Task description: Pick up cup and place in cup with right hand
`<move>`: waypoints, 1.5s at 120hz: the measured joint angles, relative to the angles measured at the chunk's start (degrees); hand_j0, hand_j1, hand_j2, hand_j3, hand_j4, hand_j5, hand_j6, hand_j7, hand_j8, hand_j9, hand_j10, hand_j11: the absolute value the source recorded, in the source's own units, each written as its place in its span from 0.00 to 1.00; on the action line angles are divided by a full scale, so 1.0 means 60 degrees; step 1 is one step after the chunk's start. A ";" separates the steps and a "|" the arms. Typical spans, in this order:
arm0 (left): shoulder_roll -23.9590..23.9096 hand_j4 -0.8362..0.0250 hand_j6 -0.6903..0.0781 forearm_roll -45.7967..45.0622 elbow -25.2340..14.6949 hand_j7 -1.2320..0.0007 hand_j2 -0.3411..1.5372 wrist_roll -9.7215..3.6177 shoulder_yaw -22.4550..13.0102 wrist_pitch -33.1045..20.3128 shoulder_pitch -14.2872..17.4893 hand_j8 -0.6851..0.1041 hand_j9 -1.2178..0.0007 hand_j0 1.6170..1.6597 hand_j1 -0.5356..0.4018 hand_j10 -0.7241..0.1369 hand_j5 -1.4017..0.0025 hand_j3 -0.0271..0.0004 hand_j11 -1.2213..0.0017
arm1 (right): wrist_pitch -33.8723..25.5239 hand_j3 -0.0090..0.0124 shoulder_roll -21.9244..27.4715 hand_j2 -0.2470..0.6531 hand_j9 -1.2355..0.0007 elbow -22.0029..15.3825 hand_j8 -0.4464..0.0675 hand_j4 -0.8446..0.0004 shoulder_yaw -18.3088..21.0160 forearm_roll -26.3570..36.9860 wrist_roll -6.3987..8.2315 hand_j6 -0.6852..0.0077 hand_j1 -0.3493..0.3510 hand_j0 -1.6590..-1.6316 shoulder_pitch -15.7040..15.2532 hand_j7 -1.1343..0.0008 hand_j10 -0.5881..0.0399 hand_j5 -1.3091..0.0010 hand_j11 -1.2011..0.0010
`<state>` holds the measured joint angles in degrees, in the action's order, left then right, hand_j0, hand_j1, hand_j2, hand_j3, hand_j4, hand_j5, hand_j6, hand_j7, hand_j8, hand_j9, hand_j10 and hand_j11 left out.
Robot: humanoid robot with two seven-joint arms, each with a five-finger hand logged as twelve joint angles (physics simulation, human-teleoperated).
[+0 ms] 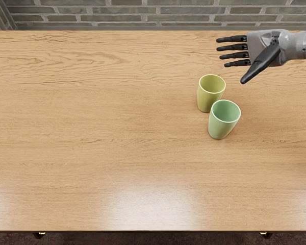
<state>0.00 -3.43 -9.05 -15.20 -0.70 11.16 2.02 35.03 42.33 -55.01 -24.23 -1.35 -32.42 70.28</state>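
Your right hand (pixel 253 52) is near the counter's (pixel 102 132) far edge, fingers (pixel 233 47) spread, holding nothing. Yellow-green cup (pixel 203 99) and mint cup (pixel 218 126) stand upright on your right half, very close together, mint one nearer the front edge. No readable writing.

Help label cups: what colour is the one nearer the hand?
The cup is yellow-green, head view.

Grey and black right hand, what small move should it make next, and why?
Probably ease the open right hand toward the tapered yellow-green cup: the hand holds nothing, the cups aren't nested yet, and that upright cup appears nearer to it than the tapered mint-green cup.
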 joint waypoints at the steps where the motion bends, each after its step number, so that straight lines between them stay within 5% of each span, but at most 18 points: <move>1: 0.0000 0.97 0.90 0.0000 0.0000 1.00 0.18 0.0000 0.0000 0.0000 0.0000 0.87 1.00 0.96 0.94 0.84 1.00 0.98 1.00 | 0.0000 0.42 -0.0002 0.27 1.00 0.0000 0.87 1.00 0.0000 0.0001 -0.0001 0.99 0.00 0.04 0.0001 1.00 0.94 1.00 1.00; 41: 0.0000 0.97 0.90 0.0000 0.0000 1.00 0.18 0.0000 0.0000 0.0000 0.0000 0.87 1.00 0.96 0.94 0.84 1.00 0.98 1.00 | -0.0295 0.42 -0.0694 0.27 1.00 -0.0278 0.87 1.00 -0.0035 0.0367 -0.0367 0.99 0.00 0.04 0.0345 1.00 0.94 1.00 1.00; 69: 0.0000 0.97 0.90 0.0000 0.0000 1.00 0.18 0.0000 -0.0001 0.0000 0.0000 0.87 1.00 0.96 0.94 0.84 1.00 0.98 1.00 | -0.3228 0.42 -0.0199 0.27 1.00 -0.2078 0.87 1.00 0.0027 0.1120 -0.0423 0.99 0.00 0.04 0.1051 1.00 0.94 1.00 1.00; 102: 0.0000 0.97 0.90 0.0000 0.0000 1.00 0.18 0.0000 -0.0001 0.0000 0.0000 0.87 1.00 0.96 0.94 0.84 1.00 0.98 1.00 | -0.5935 0.42 -0.0212 0.27 1.00 -0.3090 0.87 1.00 0.0462 0.2309 -0.0429 0.99 0.00 0.04 0.1370 1.00 0.94 1.00 1.00; 180: 0.0000 0.97 0.90 0.0000 0.0000 1.00 0.18 0.0000 -0.0001 0.0000 0.0000 0.87 1.00 0.96 0.94 0.84 1.00 0.99 1.00 | -1.0107 0.42 -0.1677 0.27 0.98 -0.3333 0.83 0.98 0.2626 0.3597 -0.0430 0.96 0.03 0.04 0.1515 0.98 0.91 0.98 0.98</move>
<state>0.00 -3.43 -9.05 -15.20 -0.70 11.16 2.02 -25.62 32.27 -75.01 -8.48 20.24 -35.00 79.37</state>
